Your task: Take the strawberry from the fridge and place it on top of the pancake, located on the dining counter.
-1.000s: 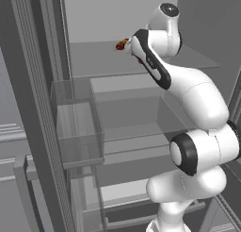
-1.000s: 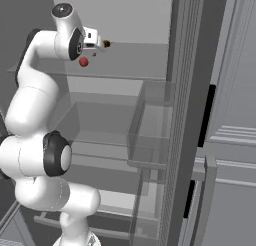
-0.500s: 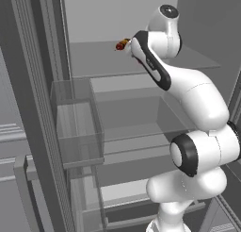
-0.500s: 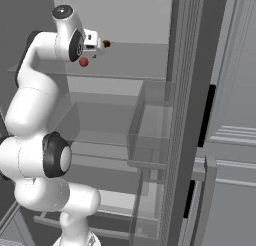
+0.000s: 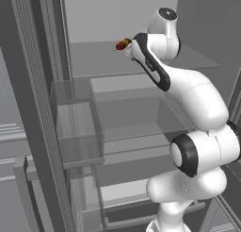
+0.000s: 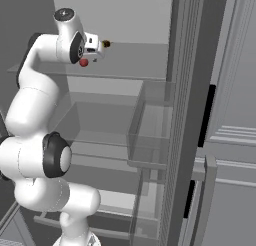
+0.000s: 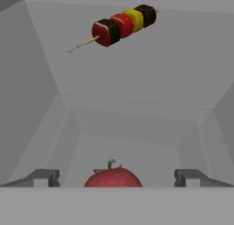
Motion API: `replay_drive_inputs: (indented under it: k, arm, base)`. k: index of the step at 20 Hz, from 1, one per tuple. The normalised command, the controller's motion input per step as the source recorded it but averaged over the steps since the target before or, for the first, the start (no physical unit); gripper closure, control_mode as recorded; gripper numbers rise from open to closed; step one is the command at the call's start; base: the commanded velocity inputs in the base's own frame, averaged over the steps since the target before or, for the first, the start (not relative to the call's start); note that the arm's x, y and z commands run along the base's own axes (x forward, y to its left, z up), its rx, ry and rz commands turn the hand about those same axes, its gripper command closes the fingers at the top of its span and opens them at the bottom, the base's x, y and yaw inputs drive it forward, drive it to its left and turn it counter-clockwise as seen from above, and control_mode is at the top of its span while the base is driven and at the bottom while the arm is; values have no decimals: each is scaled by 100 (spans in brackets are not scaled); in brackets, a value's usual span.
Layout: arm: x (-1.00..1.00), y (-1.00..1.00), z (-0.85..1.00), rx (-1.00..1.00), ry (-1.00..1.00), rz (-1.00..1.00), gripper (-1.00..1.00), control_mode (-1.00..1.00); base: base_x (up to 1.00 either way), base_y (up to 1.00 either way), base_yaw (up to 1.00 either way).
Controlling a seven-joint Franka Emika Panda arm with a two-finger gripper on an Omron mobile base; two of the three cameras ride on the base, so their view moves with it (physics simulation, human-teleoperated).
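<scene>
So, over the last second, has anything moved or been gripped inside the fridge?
Only the arm has moved. The arm has lowered slightly at the fridge's upper shelf, and the gripper stays open with the strawberry between its fingertips, not yet grasped. The skewer lies where it was, farther back on the shelf.

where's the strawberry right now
In the hand view the strawberry sits low centre between the open fingers, on the fridge shelf, nearer than the skewer.
</scene>
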Motion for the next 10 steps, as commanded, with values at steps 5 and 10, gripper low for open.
replay_drive_inputs:
  k: [5,10]
  arm:
    - [0,0,3,0,2,0,-100,-100]
    - [-1,0,11,0,6,0,-100,-100]
  base:
    - [0,0,0]
    - [0,0,0]
